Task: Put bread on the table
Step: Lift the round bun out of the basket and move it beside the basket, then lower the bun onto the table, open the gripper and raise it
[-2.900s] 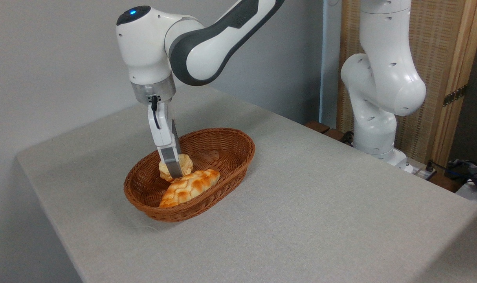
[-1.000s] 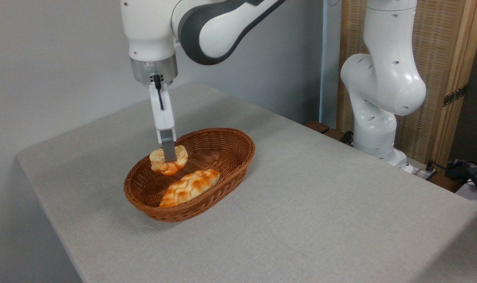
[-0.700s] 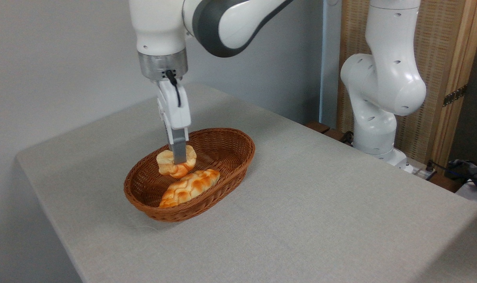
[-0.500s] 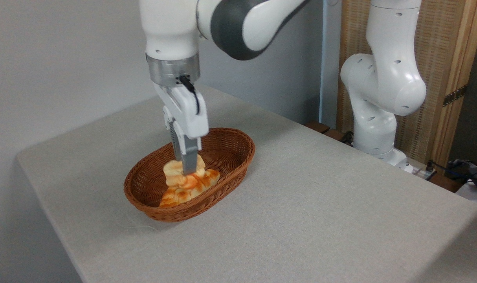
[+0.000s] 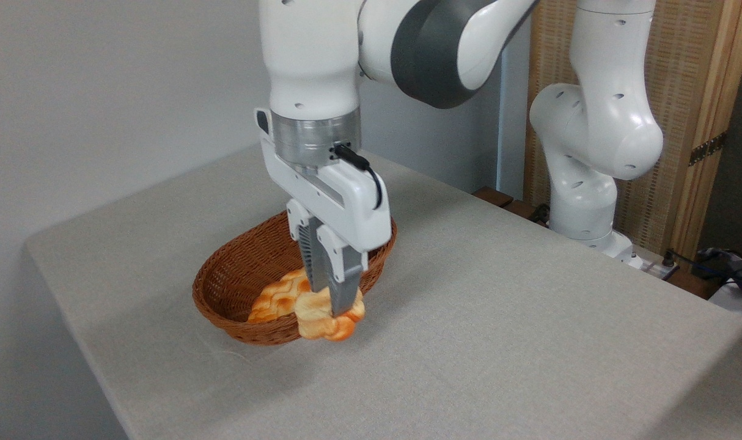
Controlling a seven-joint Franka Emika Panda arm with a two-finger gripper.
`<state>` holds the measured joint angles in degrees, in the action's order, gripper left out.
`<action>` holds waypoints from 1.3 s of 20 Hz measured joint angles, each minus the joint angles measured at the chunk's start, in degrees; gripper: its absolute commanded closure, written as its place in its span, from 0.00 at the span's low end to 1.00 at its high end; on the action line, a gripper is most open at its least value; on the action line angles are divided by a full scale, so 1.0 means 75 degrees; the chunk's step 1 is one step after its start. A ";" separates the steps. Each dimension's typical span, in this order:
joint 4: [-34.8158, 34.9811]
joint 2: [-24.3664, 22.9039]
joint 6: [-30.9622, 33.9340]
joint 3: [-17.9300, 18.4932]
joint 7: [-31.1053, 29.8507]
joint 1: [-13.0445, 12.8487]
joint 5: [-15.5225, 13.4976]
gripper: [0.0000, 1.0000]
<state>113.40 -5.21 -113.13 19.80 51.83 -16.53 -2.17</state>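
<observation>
So the tool (image 5: 331,299) is clamped on the bread (image 5: 328,318), a small round bun, and it hangs in the air right at the near rim of the wicker basket (image 5: 224,287), over the grey cloth of the table (image 5: 499,318). The braided loaf (image 5: 276,296) lies in the basket. I'd say we're past halfway: pick and lift-out look done. What's left is lowering the bun onto the cloth and letting go.
</observation>
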 measured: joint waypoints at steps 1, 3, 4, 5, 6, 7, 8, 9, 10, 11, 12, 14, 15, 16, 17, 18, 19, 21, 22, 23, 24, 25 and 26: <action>0.0015 0.0022 0.0004 0.0055 0.0000 0.0000 0.0025 0.19; 0.0037 0.0071 0.0007 0.0098 0.0000 -0.0001 0.0032 0.00; 0.0041 0.0095 0.0007 0.0105 0.0000 -0.0001 0.0032 0.00; 0.0045 0.0136 0.0007 0.0109 -0.0001 -0.0002 0.0032 0.00; 0.0046 0.0158 0.0007 0.0109 -0.0001 -0.0002 0.0032 0.00; 0.0046 0.0190 0.0007 0.0109 -0.0001 -0.0008 0.0032 0.00; 0.0045 0.0202 0.0007 0.0109 -0.0001 -0.0011 0.0032 0.00; 0.0046 0.0218 0.0016 0.0109 -0.0001 -0.0016 0.0032 0.00; 0.0045 0.0222 0.0031 0.0109 -0.0001 -0.0018 0.0032 0.00; 0.0045 0.0223 0.0082 0.0109 -0.0001 -0.0021 0.0032 0.00; 0.0045 0.0222 0.0105 0.0109 -0.0001 -0.0023 0.0032 0.00; 0.0045 0.0223 0.0148 0.0109 -0.0001 -0.0027 0.0032 0.00; 0.0045 0.0224 0.0156 0.0109 -0.0001 -0.0028 0.0032 0.00; 0.0045 0.0229 0.0166 0.0109 -0.0001 -0.0031 0.0032 0.00; 0.0045 0.0234 0.0167 0.0109 -0.0001 -0.0034 0.0032 0.00; 0.0045 0.0243 0.0167 0.0109 -0.0001 -0.0039 0.0032 0.00; 0.0045 0.0250 0.0167 0.0107 -0.0001 -0.0043 0.0032 0.00; 0.0028 0.0246 0.0167 0.0086 -0.0001 -0.0051 0.0032 0.00; -0.0011 0.0237 0.0167 0.0066 -0.0005 -0.0057 0.0031 0.00; -0.0085 0.0217 0.0167 0.0038 -0.0017 -0.0071 0.0031 0.00; -0.0135 0.0203 0.0167 0.0018 -0.0020 -0.0081 0.0024 0.00; -0.0232 0.0176 0.0167 -0.0044 -0.0026 -0.0098 -0.0003 0.00; -0.0286 0.0157 0.0167 -0.0098 -0.0038 -0.0106 -0.0024 0.00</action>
<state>111.25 -4.04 -111.88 19.07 51.54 -17.32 -2.35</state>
